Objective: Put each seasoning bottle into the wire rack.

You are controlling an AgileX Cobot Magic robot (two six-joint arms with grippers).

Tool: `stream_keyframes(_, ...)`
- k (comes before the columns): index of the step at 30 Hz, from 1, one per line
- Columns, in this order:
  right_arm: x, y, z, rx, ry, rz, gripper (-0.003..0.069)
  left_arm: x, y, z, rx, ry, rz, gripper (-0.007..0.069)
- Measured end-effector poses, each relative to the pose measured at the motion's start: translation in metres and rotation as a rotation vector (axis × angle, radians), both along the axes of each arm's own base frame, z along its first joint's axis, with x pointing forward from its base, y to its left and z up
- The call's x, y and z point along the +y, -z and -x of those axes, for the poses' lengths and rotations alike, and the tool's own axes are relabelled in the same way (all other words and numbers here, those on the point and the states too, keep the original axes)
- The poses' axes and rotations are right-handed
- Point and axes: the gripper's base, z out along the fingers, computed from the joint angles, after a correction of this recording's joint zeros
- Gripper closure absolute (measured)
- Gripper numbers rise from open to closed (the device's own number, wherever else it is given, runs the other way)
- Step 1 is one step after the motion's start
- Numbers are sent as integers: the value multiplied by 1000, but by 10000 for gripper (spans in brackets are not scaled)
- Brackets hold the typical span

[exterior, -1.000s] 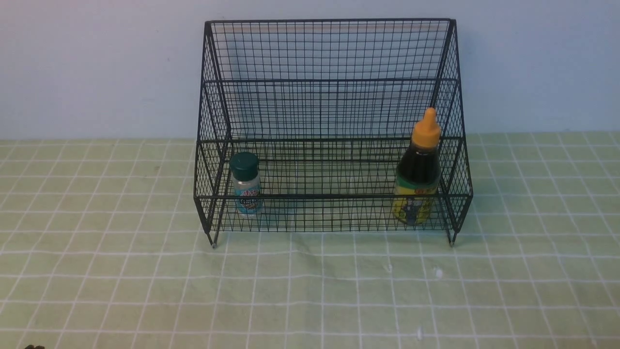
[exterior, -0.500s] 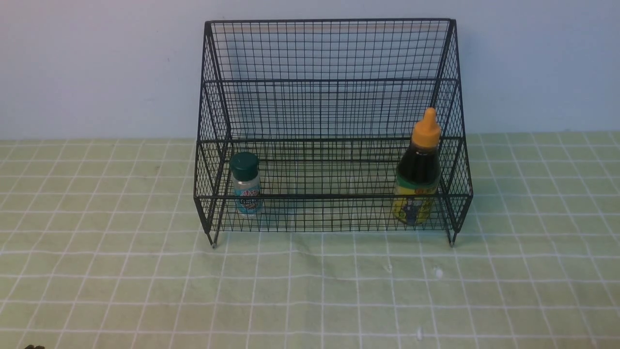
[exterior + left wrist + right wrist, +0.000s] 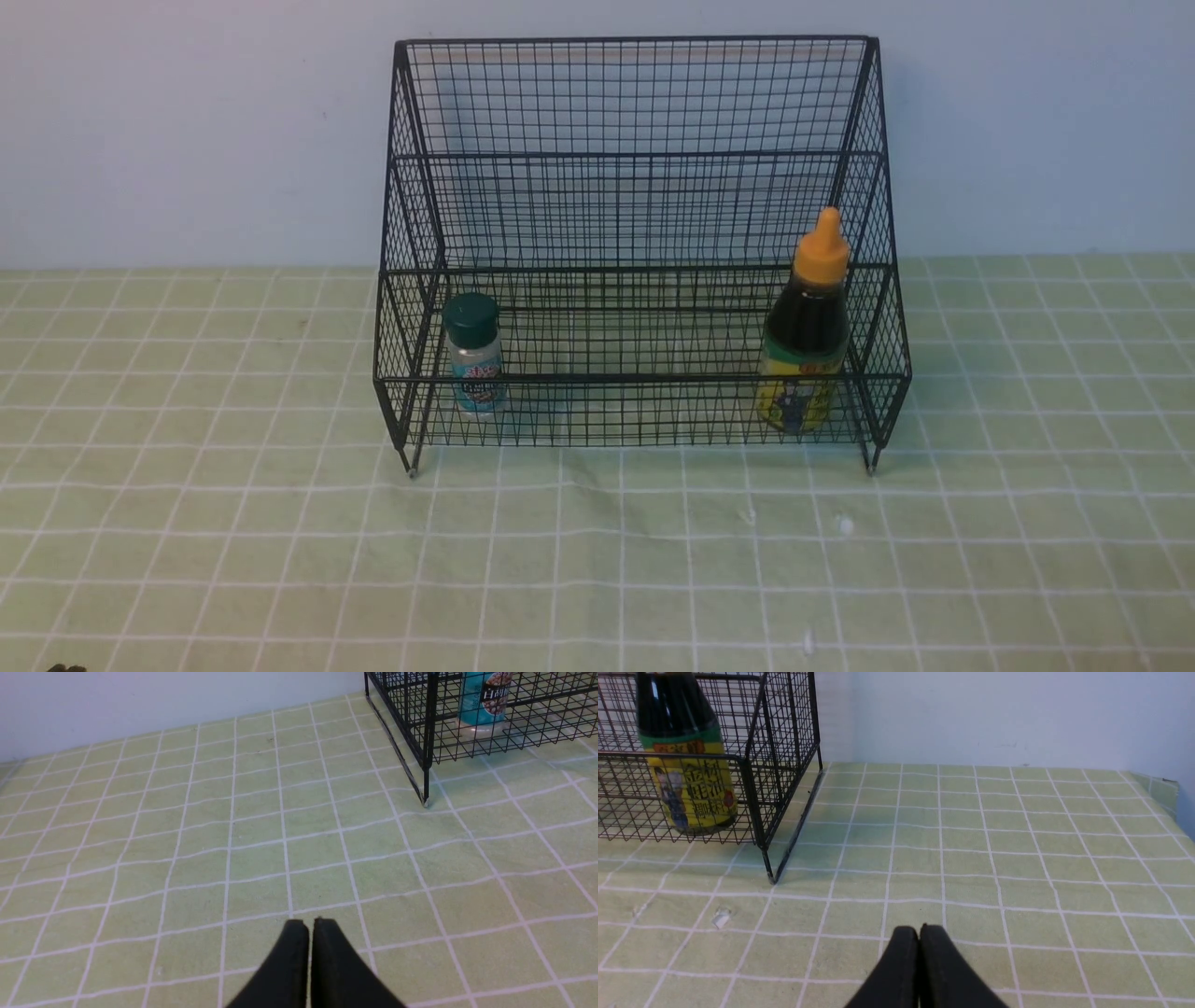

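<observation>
Both bottles stand in the wire rack [image 3: 635,271]: green-capped shaker [image 3: 474,355] left, orange-capped sauce bottle [image 3: 808,327] right. The left gripper [image 3: 310,924] and right gripper [image 3: 919,931] hover over the tablecloth [image 3: 597,560], well apart from the rack, fingers pressed together, empty.

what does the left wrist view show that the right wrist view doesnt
Only the left wrist view shows the shaker, its teal label behind the mesh at one end of the rack's lower tier, and the shut left tool over the cloth.

Only the right wrist view shows the sauce bottle, standing upright at the other end, the shut right tool, and a small white scrap on the cloth.

Both show a rack corner with its leg, the green checked cloth and the pale wall.
</observation>
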Motion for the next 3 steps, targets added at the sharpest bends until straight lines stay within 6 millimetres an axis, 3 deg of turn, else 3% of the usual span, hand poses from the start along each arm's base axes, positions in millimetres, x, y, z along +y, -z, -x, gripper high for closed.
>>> stream_keyframes(3,0,0,0,0,0,0,671,0,0,0,0,0,0,631)
